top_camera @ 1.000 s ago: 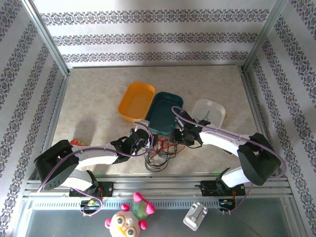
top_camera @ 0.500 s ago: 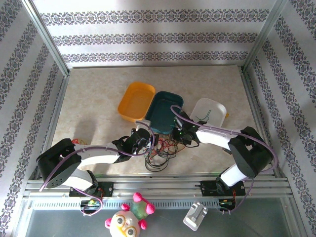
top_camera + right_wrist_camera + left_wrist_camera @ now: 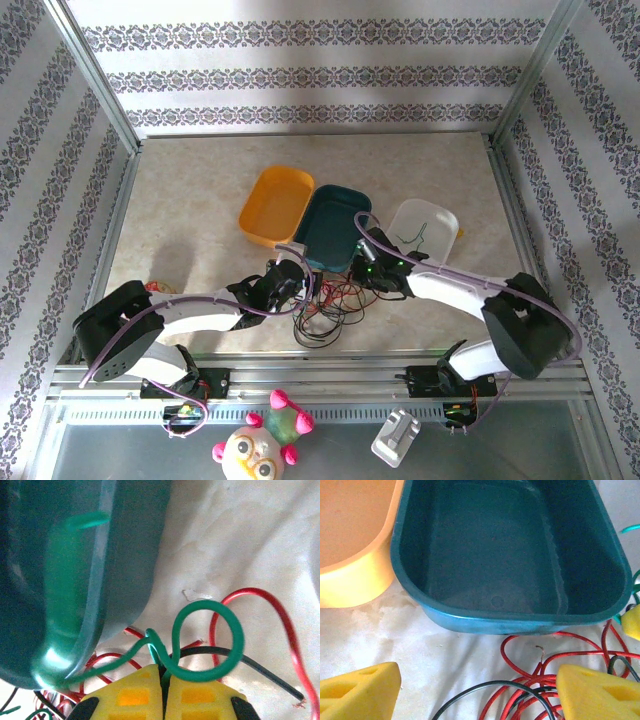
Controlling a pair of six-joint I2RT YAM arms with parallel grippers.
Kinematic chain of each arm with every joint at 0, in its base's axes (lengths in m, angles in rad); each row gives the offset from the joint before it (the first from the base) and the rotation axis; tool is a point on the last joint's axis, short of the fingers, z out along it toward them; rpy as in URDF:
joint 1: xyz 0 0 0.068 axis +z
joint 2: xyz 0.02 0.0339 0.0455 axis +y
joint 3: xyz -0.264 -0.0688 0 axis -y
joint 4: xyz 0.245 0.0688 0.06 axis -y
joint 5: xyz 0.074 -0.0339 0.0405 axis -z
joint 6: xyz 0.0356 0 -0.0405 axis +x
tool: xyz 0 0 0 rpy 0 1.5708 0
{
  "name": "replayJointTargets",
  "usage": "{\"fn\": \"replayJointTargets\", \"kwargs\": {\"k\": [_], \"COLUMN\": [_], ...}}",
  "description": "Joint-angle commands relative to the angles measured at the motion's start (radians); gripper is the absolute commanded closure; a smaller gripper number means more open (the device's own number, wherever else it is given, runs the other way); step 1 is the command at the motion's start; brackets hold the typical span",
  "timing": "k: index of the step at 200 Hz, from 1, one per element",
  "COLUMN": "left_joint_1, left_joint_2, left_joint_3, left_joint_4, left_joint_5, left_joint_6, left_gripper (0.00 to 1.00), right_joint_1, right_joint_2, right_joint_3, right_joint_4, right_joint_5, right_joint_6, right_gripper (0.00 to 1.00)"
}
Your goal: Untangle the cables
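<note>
The cables (image 3: 325,305) lie in a red, black and green tangle on the table just in front of the teal bin (image 3: 332,227). My right gripper (image 3: 162,680) is shut on a green cable (image 3: 210,640), which curls into a loop just beyond the fingertips beside the teal bin (image 3: 75,555). A red cable (image 3: 287,630) and a black cable (image 3: 260,672) lie under that loop. My left gripper (image 3: 477,695) stands open low over the table, with red cables (image 3: 545,677) and a black cable (image 3: 495,686) between its yellow fingers (image 3: 595,692). From above, the left gripper (image 3: 290,280) and right gripper (image 3: 368,272) flank the tangle.
An orange bin (image 3: 276,205) sits left of the teal one, and a clear white bin (image 3: 423,228) holding a green wire sits to its right. A small red thing (image 3: 155,288) lies by the left arm. A toy (image 3: 265,445) and a white part (image 3: 397,437) rest below the rail.
The right gripper has closed onto the green cable and its forearm has swung out to the right. The left arm has barely moved.
</note>
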Motion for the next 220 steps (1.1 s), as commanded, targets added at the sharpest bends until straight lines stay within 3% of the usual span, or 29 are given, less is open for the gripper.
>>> {"fn": "replayJointTargets", "kwargs": {"k": [1, 51, 109, 151, 220], "left_joint_1": [0.006, 0.006, 0.006, 0.011, 0.085], "left_joint_2": [-0.029, -0.031, -0.061, -0.128, -0.074], "left_joint_3": [-0.018, -0.034, -0.066, -0.063, -0.076], "left_joint_4": [0.032, 0.135, 0.303, 0.367, 0.551], "left_joint_5": [0.012, 0.110, 0.269, 0.312, 0.427], "left_joint_6": [0.006, 0.031, 0.020, 0.026, -0.126], "left_gripper": [0.19, 0.18, 0.15, 0.13, 0.15], "right_joint_1": [0.017, 0.019, 0.008, -0.013, -0.020], "right_joint_2": [-0.058, -0.209, -0.330, -0.384, -0.359], "right_joint_3": [-0.030, -0.113, -0.180, -0.223, -0.229], "right_joint_4": [-0.009, 0.062, 0.253, 0.317, 0.342], "right_joint_5": [0.081, 0.131, -0.116, -0.219, -0.399], "right_joint_6": [0.023, -0.005, -0.166, -0.197, -0.228], "right_gripper": [1.00, 1.00, 0.96, 0.95, 0.95]}}
